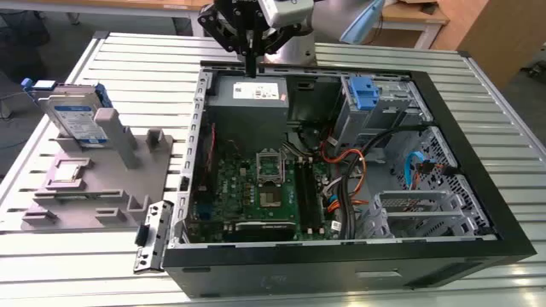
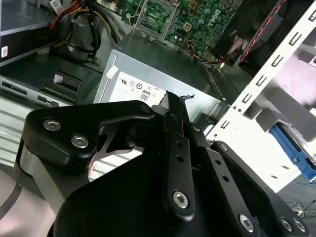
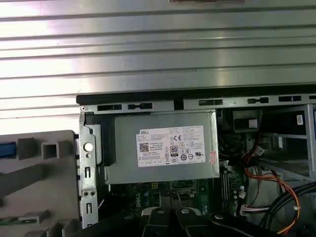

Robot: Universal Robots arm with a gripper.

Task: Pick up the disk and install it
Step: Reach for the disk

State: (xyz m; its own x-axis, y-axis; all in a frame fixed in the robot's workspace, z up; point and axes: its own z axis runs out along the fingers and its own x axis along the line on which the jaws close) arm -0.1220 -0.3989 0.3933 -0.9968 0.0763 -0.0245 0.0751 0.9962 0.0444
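Observation:
The disk (image 1: 75,118), silver-grey with a white-and-blue label and a blue carrier frame, stands on edge in a grey fixture (image 1: 102,185) at the exterior view's left, outside the open computer case (image 1: 477,166). My gripper (image 1: 250,71) hangs over the case's back edge, just above the grey power-supply box (image 1: 247,96), well apart from the disk. Its black fingers (image 2: 170,106) are pressed together with nothing between them. In the first wrist view the gripper (image 3: 170,217) points at the power-supply box (image 3: 165,148).
The case lies open on a slatted metal table (image 1: 128,57), with the motherboard (image 1: 256,185), cables (image 1: 358,160) and a drive cage with a blue latch (image 1: 364,94) inside. A silver metal bracket (image 1: 149,233) sticks out at the case's front corner.

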